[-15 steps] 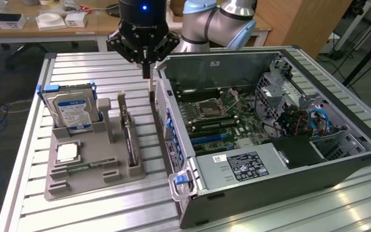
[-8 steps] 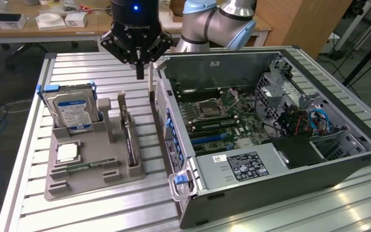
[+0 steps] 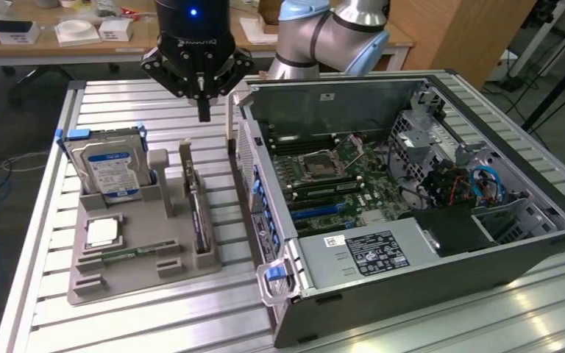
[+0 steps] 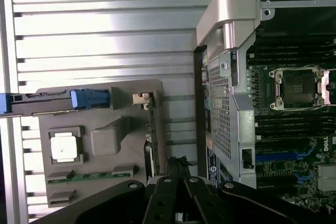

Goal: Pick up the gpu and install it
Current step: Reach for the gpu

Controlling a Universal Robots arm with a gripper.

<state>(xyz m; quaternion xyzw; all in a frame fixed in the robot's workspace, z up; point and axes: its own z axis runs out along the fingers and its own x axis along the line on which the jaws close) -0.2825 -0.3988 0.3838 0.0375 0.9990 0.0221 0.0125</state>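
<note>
Exterior view: black robot gripper (image 3: 204,114) hangs above the slatted aluminium table (image 3: 115,103), jaws closed together to a point, holding nothing. It sits over the gap between the far end of the grey plastic holder tray (image 3: 135,276) and the corner of the open dark computer case (image 3: 440,287). The gpu (image 3: 200,213), a thin dark circuit card, stands on edge in the tray slot nearest the case, untouched. The silver hard drive with blue-white label (image 3: 111,170) is upright at the tray's other side, and the small square silver processor chip (image 3: 103,232) lies flat in front of it.

Wrist view: gripper (image 4: 178,165) tips together, just off one end of the gpu (image 4: 152,135), which is seen edge-on in the tray (image 4: 107,140). The hard drive (image 4: 50,102), chip (image 4: 65,147) and case (image 4: 231,103) with its empty square metal processor socket (image 4: 299,88) are all visible.
</note>
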